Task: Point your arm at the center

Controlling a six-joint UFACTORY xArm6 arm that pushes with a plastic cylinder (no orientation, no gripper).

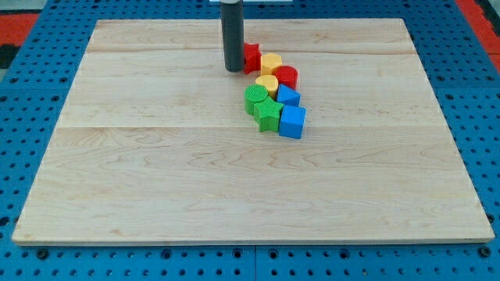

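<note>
My tip (233,69) rests on the wooden board (156,172) near the view's top, just left of centre. It touches or nearly touches the left side of a red block (251,57). A cluster of blocks runs down and right from there: a yellow block (271,63), a red cylinder (287,76), a yellow heart-like block (267,84), a small blue block (289,96), a green cylinder (255,97), a green star-shaped block (267,114) and a blue cube (293,122). The blocks lie packed together, touching.
The board lies on a blue perforated table (31,117). Red surface shows at the view's top corners (23,23).
</note>
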